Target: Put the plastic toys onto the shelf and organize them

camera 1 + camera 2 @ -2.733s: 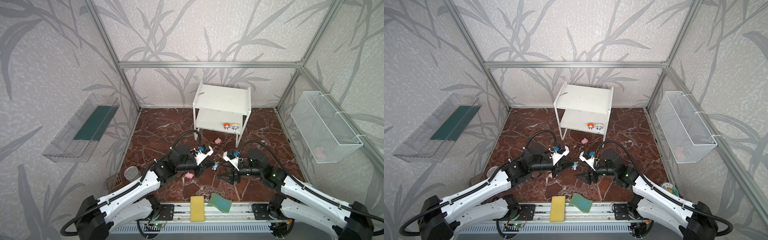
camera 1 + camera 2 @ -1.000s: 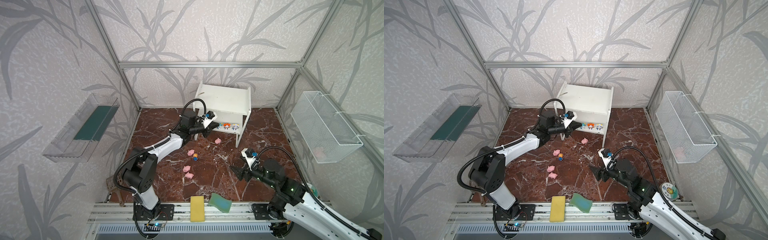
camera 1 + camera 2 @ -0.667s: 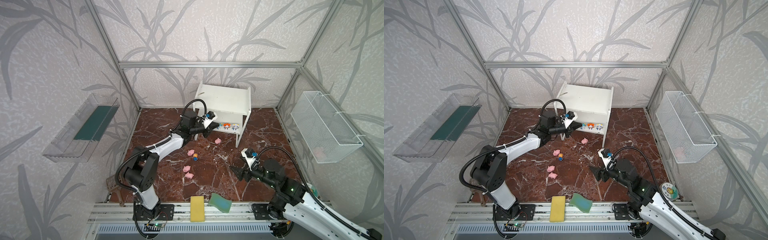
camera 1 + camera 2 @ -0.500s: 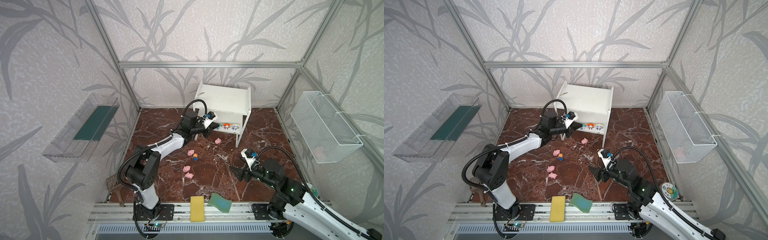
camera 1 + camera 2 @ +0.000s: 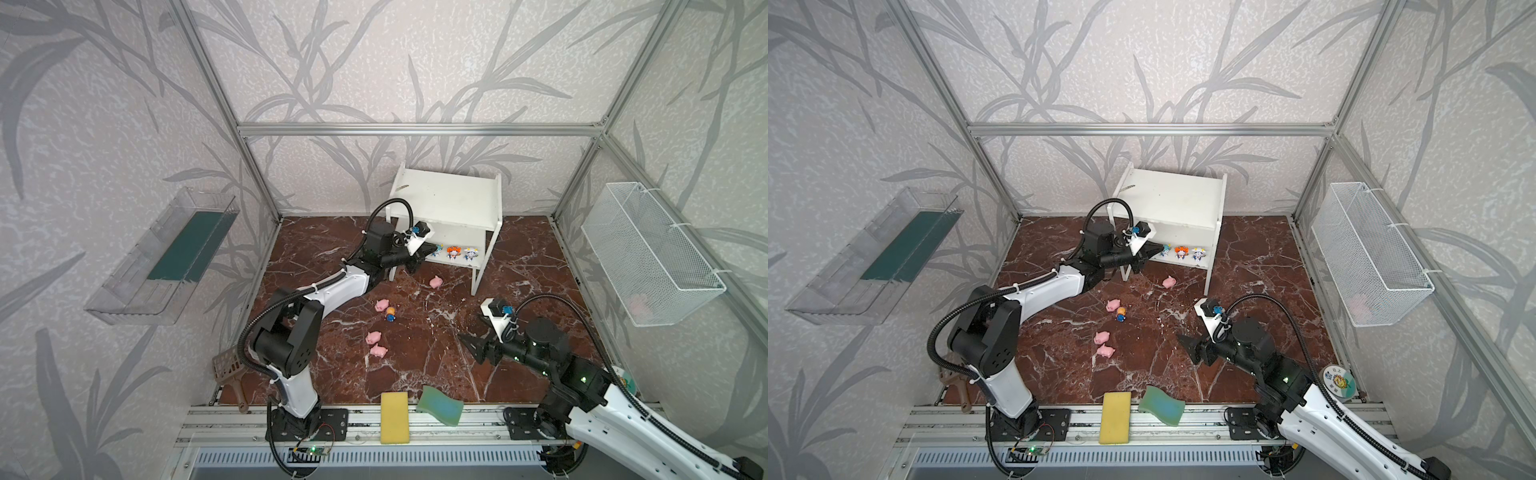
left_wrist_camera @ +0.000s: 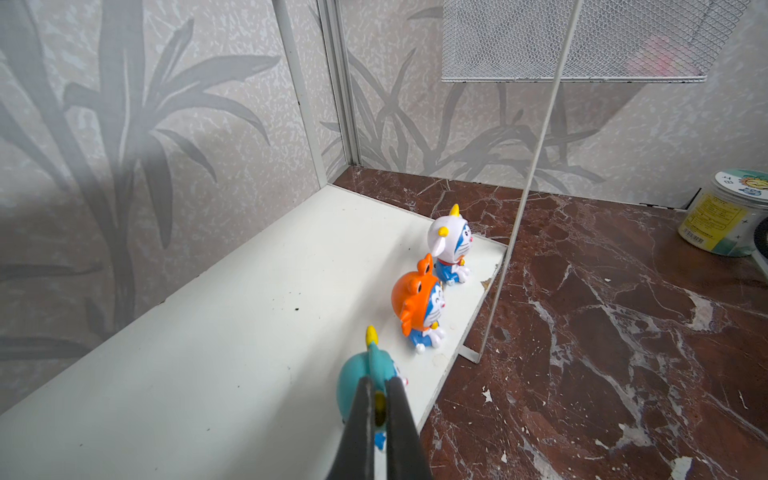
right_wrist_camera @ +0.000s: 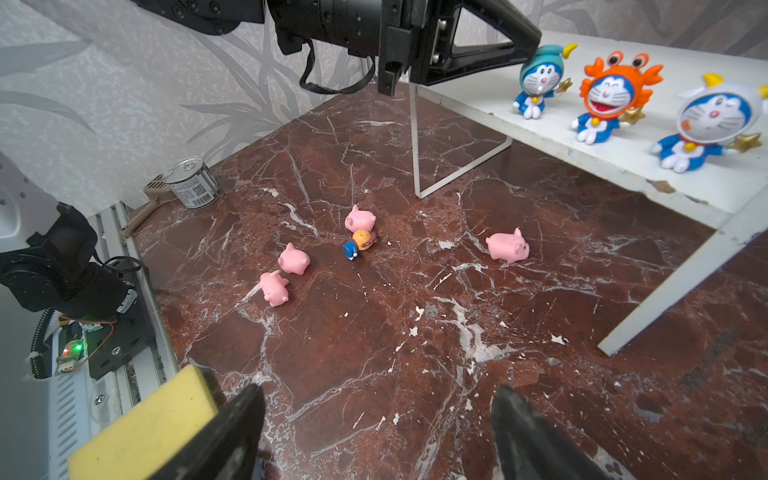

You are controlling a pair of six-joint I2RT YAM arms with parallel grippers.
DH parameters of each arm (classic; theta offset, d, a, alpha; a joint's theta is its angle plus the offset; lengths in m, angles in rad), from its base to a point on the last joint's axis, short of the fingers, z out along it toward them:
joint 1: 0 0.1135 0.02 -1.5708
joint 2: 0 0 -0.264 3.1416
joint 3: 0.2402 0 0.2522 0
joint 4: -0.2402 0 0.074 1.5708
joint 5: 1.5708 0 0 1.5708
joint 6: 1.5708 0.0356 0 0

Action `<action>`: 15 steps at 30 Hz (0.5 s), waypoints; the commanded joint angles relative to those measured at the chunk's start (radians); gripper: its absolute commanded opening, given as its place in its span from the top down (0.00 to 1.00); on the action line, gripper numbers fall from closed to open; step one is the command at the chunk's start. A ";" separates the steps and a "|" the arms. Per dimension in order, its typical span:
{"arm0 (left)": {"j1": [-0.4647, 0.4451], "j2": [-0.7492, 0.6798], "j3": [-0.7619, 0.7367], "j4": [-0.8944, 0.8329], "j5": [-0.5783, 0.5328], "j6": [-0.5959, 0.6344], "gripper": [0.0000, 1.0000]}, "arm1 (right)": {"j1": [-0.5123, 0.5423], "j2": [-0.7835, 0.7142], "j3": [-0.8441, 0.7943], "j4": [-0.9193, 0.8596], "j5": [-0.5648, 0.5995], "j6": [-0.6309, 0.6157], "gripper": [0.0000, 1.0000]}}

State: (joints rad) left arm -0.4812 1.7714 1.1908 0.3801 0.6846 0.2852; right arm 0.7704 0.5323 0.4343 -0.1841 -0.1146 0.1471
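The white shelf (image 5: 449, 195) stands at the back of the floor. On its lower board stand three toy figurines: teal-hooded (image 5: 436, 249), orange (image 5: 454, 252) and white (image 5: 470, 252). My left gripper (image 6: 379, 399) reaches in from the shelf's left end and is shut on the back of the teal-hooded figurine (image 6: 361, 382), pinching a yellow tip on its hood. Several pink pigs (image 7: 507, 247) (image 7: 294, 259) and a small orange-and-blue figurine (image 7: 360, 244) on its side lie on the brown floor. My right gripper (image 7: 376, 415) hovers open and empty over bare floor at the front right.
A yellow sponge (image 5: 394, 417) and a green sponge (image 5: 439, 411) lie on the front rail. A clear tray (image 5: 166, 257) hangs on the left wall and a wire basket (image 5: 648, 253) on the right. A tin can (image 7: 192, 188) and a brown scoop (image 5: 228, 368) sit front left.
Earlier both grippers were together over the middle of the floor. The left arm has carried the teal-hooded figurine to the shelf's lower board; the right arm has drawn back. Over the last second nothing has shifted.
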 commanded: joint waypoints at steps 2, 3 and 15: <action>0.008 0.014 0.039 0.039 0.004 -0.001 1.00 | -0.003 0.001 -0.009 0.029 -0.016 -0.005 0.15; 0.008 0.014 0.039 0.037 0.003 -0.001 1.00 | -0.003 0.001 -0.009 0.030 -0.017 -0.006 0.15; 0.012 0.013 0.032 0.069 -0.011 -0.032 0.80 | -0.003 0.002 -0.009 0.032 -0.024 -0.006 0.15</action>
State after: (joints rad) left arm -0.4755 1.7767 1.1919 0.4061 0.6777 0.2584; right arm 0.7704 0.5358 0.4339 -0.1837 -0.1314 0.1471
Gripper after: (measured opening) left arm 0.193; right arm 0.854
